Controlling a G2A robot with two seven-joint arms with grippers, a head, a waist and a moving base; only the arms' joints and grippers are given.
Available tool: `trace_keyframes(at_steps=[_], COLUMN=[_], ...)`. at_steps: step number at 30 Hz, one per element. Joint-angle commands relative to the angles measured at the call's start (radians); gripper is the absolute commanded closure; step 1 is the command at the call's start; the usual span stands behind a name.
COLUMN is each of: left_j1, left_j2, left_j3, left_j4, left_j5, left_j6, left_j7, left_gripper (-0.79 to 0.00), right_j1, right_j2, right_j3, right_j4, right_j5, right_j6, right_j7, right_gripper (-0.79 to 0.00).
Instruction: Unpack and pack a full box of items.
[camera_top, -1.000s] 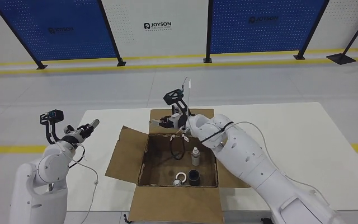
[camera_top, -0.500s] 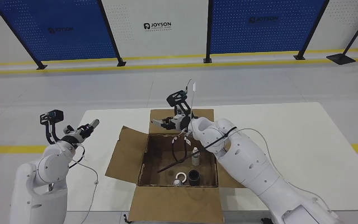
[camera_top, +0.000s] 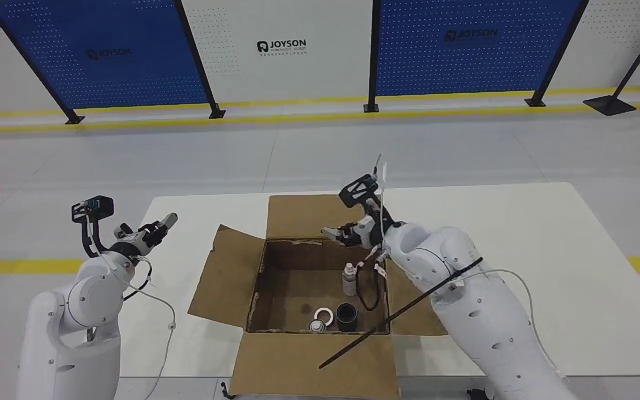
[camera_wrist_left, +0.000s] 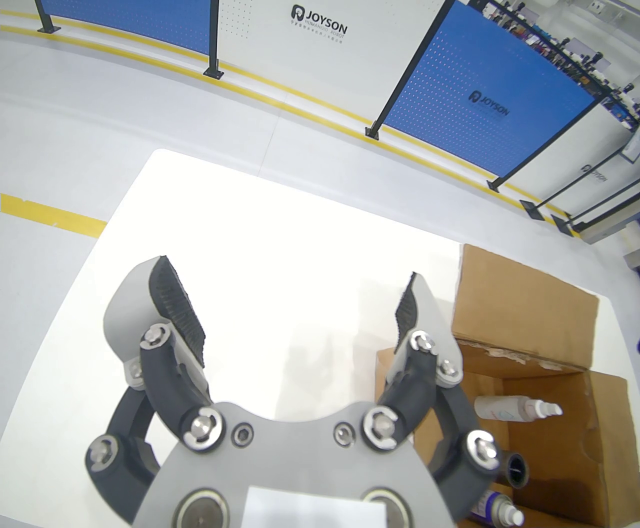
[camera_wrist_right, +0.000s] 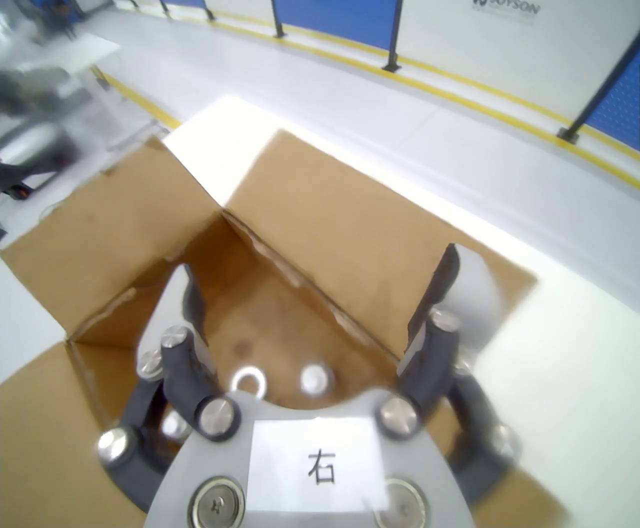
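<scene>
Left hand, right hand: both agape

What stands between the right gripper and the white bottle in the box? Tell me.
Nothing solid: the box flaps are folded out and the right gripper hangs open above the far wall. A black cable loop off that arm dangles beside the white bottle.

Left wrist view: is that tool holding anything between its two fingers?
No, the left tool is open, with bare white table showing between its fingers.
</scene>
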Motion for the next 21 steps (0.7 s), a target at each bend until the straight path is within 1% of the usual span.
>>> trace_keyframes(at_steps=[1, 5, 14, 18, 21], left_j1=[0.0, 0.0, 0.0, 0.0, 0.0], left_j2=[0.0, 0.0, 0.0, 0.0, 0.0], left_j3=[0.0, 0.0, 0.0, 0.0, 0.0], left_j4=[0.0, 0.0, 0.0, 0.0, 0.0], left_j5=[0.0, 0.0, 0.0, 0.0, 0.0], left_j6=[0.0, 0.0, 0.0, 0.0, 0.0], left_j7=[0.0, 0.0, 0.0, 0.0, 0.0], left_gripper=[-0.785, -0.785, -0.785, -0.785, -0.785], right_j1=[-0.032, -0.059, -0.059, -0.064, -0.052], right_j2=[0.009, 0.018, 0.018, 0.009, -0.002], right_j3=[0.016, 0.008, 0.008, -0.044, -0.089], right_j4=[-0.067, -0.113, -0.113, -0.055, -0.001], right_j5=[-0.028, -0.064, -0.064, -0.041, -0.022], right_j6=[0.015, 0.012, 0.012, -0.029, -0.04], right_j7=[0.091, 0.209, 0.209, 0.139, 0.116], right_gripper=[-0.785, -0.785, -0.785, -0.785, -0.785])
